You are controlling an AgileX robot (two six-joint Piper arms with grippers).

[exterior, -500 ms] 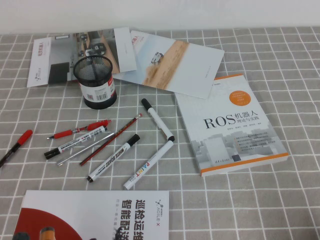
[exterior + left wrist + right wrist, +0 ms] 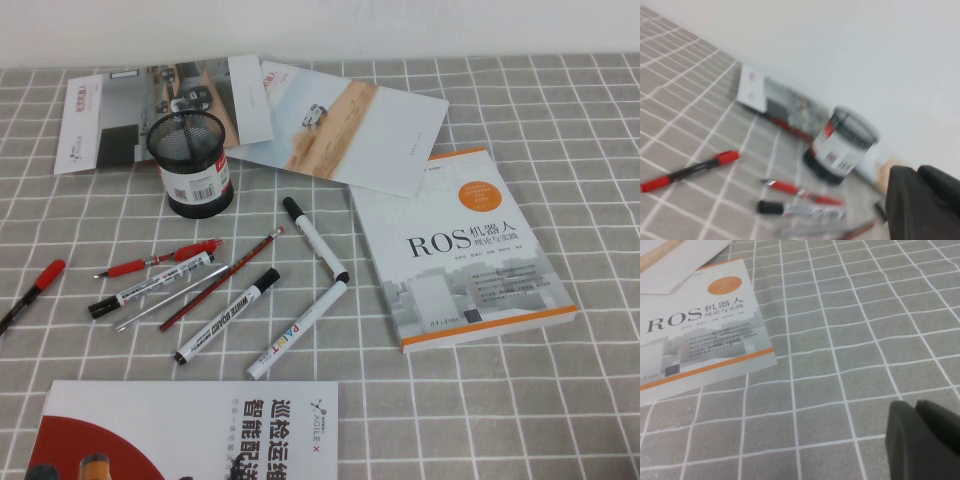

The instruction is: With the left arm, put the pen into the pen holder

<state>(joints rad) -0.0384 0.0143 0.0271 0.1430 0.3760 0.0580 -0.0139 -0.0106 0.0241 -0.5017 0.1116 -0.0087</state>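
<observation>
Office desk, ROS book [image 2: 462, 250] (pens [image 2: 220, 290] scattered)

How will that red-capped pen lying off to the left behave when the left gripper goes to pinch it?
The pen lies flat on the cloth, apart from the pen holder, and its round barrel probably rolls if nudged sideways. It looks rigid and light. The left gripper is above the table; the right gripper hovers beside the ROS book.
</observation>
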